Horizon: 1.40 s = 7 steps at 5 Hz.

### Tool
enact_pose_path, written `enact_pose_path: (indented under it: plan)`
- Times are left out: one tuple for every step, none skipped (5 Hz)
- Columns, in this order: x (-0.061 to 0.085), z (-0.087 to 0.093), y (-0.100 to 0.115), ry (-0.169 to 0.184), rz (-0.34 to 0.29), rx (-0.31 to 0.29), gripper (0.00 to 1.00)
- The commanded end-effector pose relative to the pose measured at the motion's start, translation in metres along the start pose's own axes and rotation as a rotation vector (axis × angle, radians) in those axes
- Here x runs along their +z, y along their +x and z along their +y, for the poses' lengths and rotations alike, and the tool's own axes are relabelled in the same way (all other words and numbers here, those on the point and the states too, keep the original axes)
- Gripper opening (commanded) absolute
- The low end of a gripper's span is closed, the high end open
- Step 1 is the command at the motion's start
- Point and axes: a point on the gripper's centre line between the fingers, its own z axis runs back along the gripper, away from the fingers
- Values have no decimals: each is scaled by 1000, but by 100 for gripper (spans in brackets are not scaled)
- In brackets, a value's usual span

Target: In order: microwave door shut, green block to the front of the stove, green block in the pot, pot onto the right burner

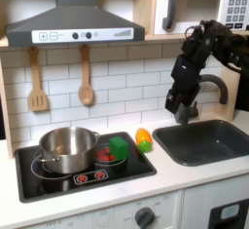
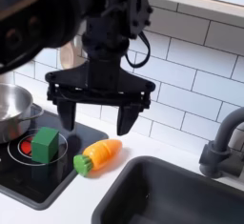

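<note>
The microwave door (image 1: 197, 9) at the top right looks shut flush, its dark grey handle on its left side. In both exterior views the green block (image 1: 118, 147) (image 2: 45, 142) rests on the right burner (image 1: 101, 156) (image 2: 21, 152) of the black stove (image 1: 58, 178) (image 2: 29, 182). The steel pot (image 1: 66, 147) (image 2: 10, 109) stands on the left burner, beside the block. My gripper (image 1: 182, 112) (image 2: 95, 119) hangs open and empty in the air, fingers pointing down, to the right of the block and above the counter between stove and sink.
An orange toy vegetable (image 1: 144, 139) (image 2: 100, 154) with a green tip lies on the counter just right of the stove. A dark sink (image 1: 209, 141) (image 2: 181, 194) with a grey faucet (image 1: 222, 85) (image 2: 223, 144) fills the right side. Wooden utensils (image 1: 86, 80) hang on the tiled wall.
</note>
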Motion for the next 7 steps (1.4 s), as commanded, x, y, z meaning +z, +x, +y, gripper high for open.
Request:
enact_pose_path:
  plan:
    - [-25,4,20,-15,8,24,100]
    - [-37,7,26,5,21,30,100]
    - [-47,12,26,21,41,46,100]
    - [-46,11,25,16,44,44,100]
    - [-46,11,25,16,46,44,100]
    - [-46,11,25,18,45,43,100]
    - [-47,11,24,17,47,44,100]
